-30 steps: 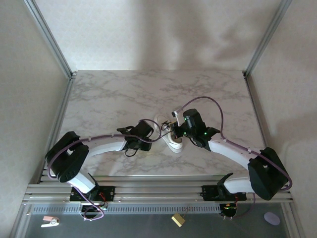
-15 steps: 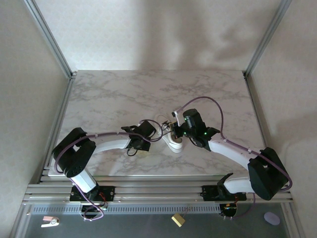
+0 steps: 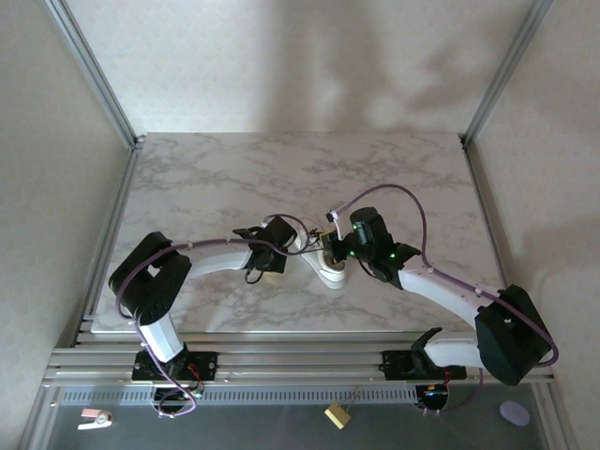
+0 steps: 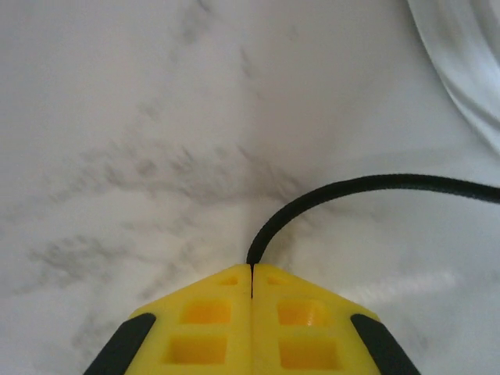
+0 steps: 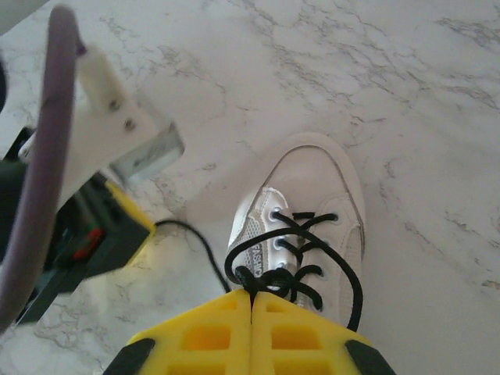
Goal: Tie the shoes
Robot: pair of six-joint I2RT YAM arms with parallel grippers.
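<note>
The small white sneaker lies on the marble table, toe pointing away in the right wrist view; from above the shoe sits between both arms. Its black laces cross the tongue and form a loop over it. My right gripper is shut on the lace at the knot. My left gripper is shut on a lace strand that curves off right toward the sole. From above, the left gripper sits just left of the shoe and the right gripper just right of it.
The marble tabletop stretches behind and to both sides of the shoe. Aluminium frame posts stand at the back corners. A purple cable arcs over the right arm. A rail runs along the near edge.
The left arm has swung inward, carrying its gripper slightly toward the back of the table. The right gripper has shifted only slightly.
</note>
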